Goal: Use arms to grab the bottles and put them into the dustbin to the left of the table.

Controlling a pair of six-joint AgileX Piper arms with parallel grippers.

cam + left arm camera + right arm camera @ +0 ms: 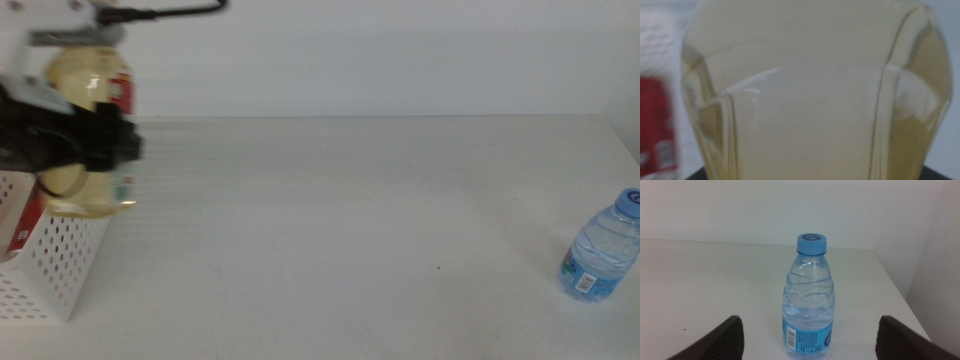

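At the far left of the middle view, my left gripper [100,140] is shut on the clear bottle of yellow liquid [95,80] and holds it in the air over the white perforated dustbin [55,260]. This bottle [810,100] fills the left wrist view. A red can [25,225] lies inside the dustbin and shows as a red shape [657,125] beside the bottle. The blue-capped water bottle [603,250] stands upright near the table's right edge. My right gripper [809,330] is open, its jaws spread wide on either side of that water bottle [808,300], short of it.
The white table [350,220] stretches between the dustbin and the water bottle. Its right edge [900,295] runs close beside the water bottle. A pale wall stands behind the table's far edge.
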